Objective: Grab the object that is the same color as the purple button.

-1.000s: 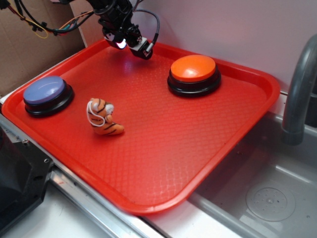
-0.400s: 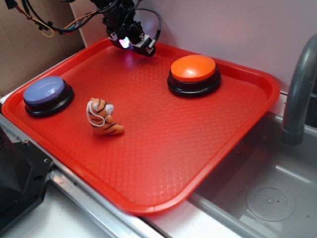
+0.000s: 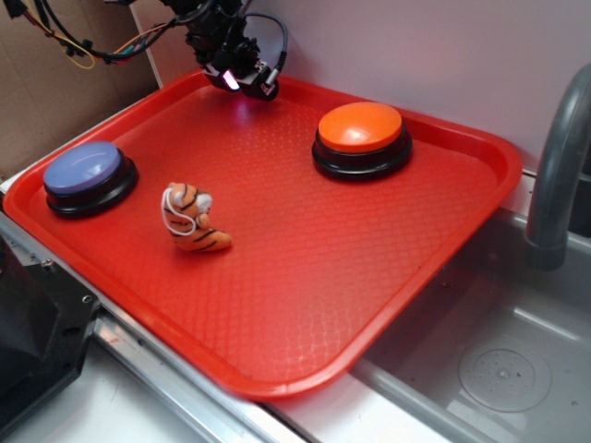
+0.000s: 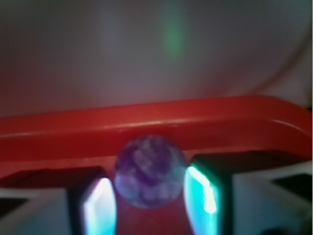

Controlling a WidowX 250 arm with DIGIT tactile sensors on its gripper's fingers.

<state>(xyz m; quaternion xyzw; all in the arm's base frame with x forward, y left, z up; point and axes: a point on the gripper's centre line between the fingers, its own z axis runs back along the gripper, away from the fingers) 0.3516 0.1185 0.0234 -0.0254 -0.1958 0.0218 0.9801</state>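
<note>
Since a second ago the claw (image 3: 242,81) has drifted back and slightly left along the far rim of the red plastic tray (image 3: 305,305), and now hangs just above it. From the wrist, its two pads (image 4: 98,208) stand close either side of a small, dark purple speckled ball (image 4: 150,170); they look closed onto it, though contact is blurred, with the tray's rim behind. By that showing the grab seems made, and only a clear lift remains. The exterior view hides the ball entirely, showing just a violet glow under the claw. It alone shows the lavender-blue domed button (image 3: 85,171) at the tray's left, the orange striped tiger figurine (image 3: 192,220) beside it, and the orange domed button (image 3: 361,134) opposite.
</note>
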